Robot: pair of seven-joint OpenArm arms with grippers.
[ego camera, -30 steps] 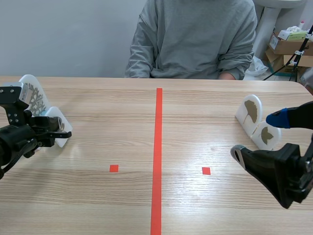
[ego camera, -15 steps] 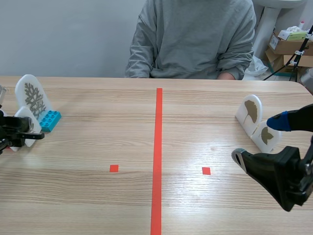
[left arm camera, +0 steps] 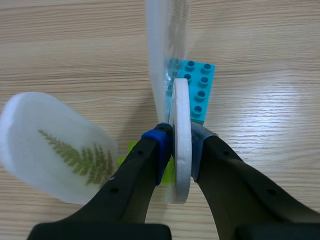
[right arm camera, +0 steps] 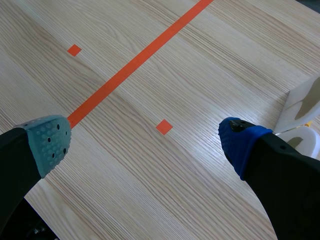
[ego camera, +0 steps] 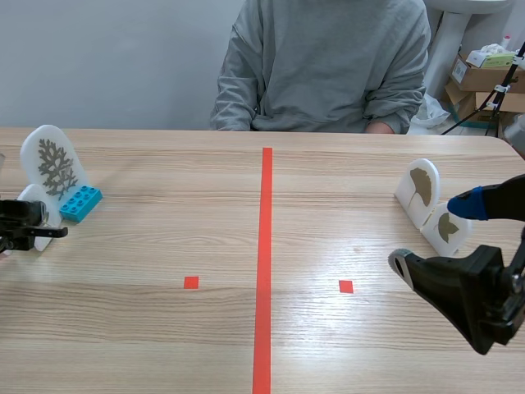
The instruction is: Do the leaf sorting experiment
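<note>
Left gripper is clamped on a white leaf disc held edge-on. A fern card lies just beside its blue-padded finger, with a blue brick and an upright card close ahead. Right gripper gapes wide over bare table, and a ginkgo card stands near its blue pad.

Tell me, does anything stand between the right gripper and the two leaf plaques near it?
Nothing visible does. The open right gripper is close beside the tall leaf plaque and small leaf plaque; only table surface lies between.
</note>
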